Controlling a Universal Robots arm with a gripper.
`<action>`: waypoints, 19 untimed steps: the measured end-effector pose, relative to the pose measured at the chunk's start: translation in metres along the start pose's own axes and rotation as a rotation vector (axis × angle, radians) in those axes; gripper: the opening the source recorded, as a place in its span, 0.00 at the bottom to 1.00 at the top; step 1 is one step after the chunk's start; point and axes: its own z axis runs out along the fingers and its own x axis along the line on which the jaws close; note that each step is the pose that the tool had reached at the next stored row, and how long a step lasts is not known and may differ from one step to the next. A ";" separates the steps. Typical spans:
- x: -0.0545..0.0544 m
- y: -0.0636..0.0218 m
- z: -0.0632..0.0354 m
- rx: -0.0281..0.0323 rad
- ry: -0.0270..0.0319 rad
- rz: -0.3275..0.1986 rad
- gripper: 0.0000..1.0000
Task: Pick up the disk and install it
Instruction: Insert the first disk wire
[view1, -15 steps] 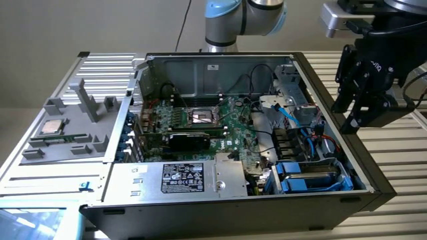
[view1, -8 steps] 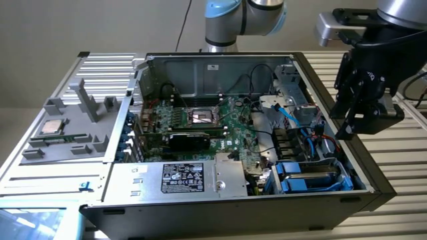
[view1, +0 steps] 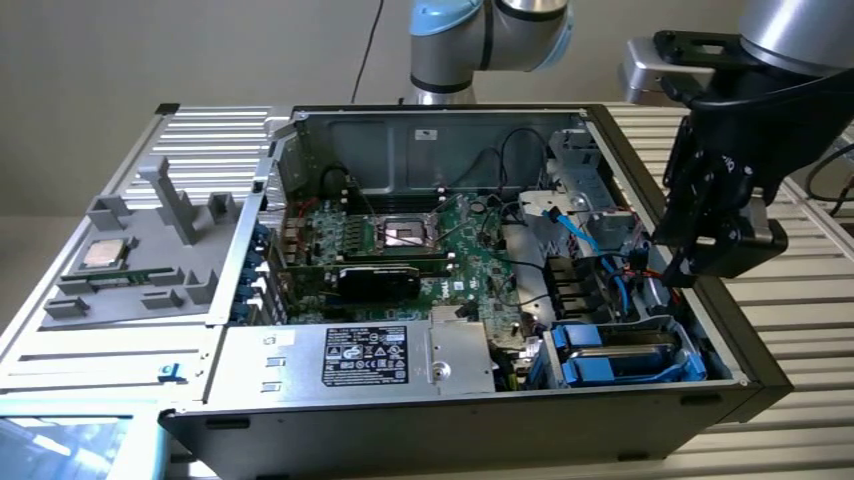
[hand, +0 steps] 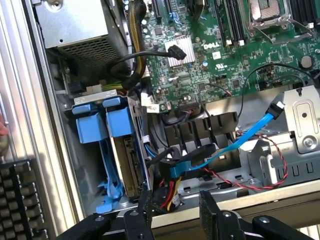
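The disk (view1: 625, 352) (hand: 125, 165) stands on its edge inside the drive bay (view1: 683, 345), in the corner of the open computer case (view1: 441, 430). Its blue carrier frame (hand: 117, 120) is around it. The bay is just beside the silver power supply box (view1: 360, 355). The fingers (hand: 145, 206) do not touch the disk. They hang above the side wall of the case, near the bay, higher than the disk and toward the exterior view's right of it. The fingers are wide apart and nothing is between them. A blue cable (hand: 250, 134) runs close below them.
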 end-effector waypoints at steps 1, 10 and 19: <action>0.001 0.0023 0.0003 -0.0005 -0.0003 0.000 0.51; 0.005 0.0123 0.0115 -0.0015 -0.0057 0.003 0.51; 0.004 0.0079 0.0186 -0.0364 -0.0038 0.004 0.51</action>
